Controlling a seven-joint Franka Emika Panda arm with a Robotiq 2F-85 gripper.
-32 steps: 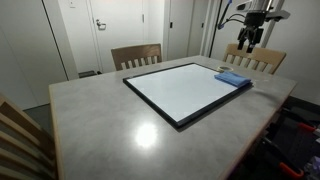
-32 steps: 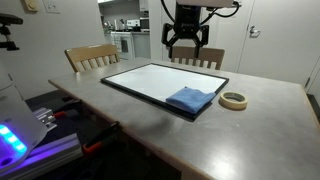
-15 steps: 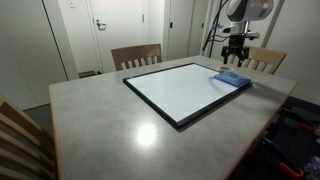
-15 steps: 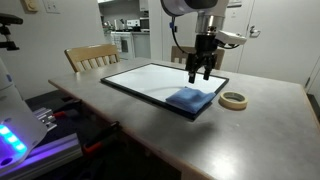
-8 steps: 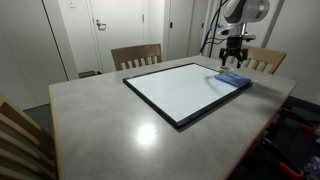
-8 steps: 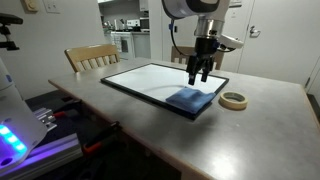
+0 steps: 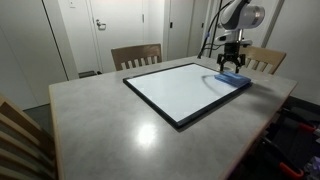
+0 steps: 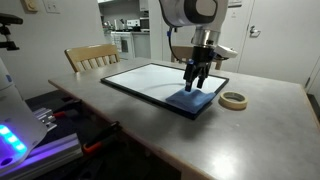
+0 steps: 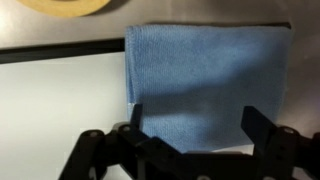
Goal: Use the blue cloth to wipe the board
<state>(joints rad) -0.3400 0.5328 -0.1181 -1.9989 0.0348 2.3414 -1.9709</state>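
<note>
The blue cloth lies folded flat on a corner of the board, a white panel with a thin black frame. It shows in both exterior views. The board lies on the grey table. My gripper is open and hangs directly over the cloth, one finger near each side of it. In both exterior views the gripper is just above the cloth. The fingertips do not touch it.
A roll of tan tape lies on the table beside the board's corner. Wooden chairs stand round the table. The board's edge is close to the cloth's side.
The gripper has come down from high above the table's far side to just above the cloth. The cloth and board have not moved.
</note>
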